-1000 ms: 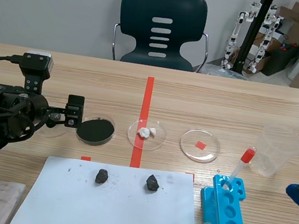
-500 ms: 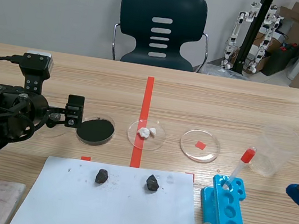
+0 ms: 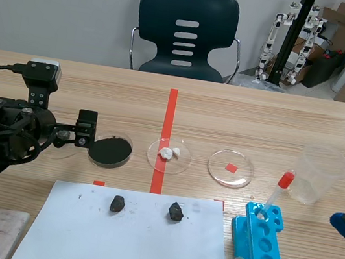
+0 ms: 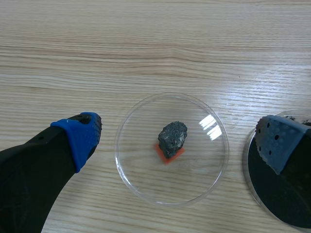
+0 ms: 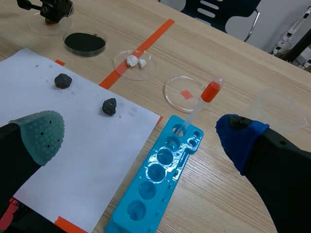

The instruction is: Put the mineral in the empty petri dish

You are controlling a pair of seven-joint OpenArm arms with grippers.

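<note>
In the left wrist view a dark grey mineral (image 4: 172, 139) lies in a clear petri dish (image 4: 206, 162), on the dish's orange-red mark. My left gripper (image 4: 180, 137) hangs open over that dish, one blue pad on either side, touching nothing. In the scene view this gripper (image 3: 70, 134) is at the far left of the dish row. Another clear dish (image 3: 230, 168) holds only a red mark. Two more dark minerals (image 3: 117, 203) (image 3: 176, 211) rest on the white paper (image 3: 128, 241). My right gripper (image 5: 141, 133) stands open and holds nothing, high at the right near the blue rack.
A dish of black powder (image 3: 110, 150) and a dish with white lumps (image 3: 169, 154) stand between the two clear dishes. A blue tube rack (image 3: 265, 249) holds a red-capped tube (image 3: 279, 191). A plastic cup (image 3: 323, 173) stands at the right. A chair (image 3: 186, 33) is behind the table.
</note>
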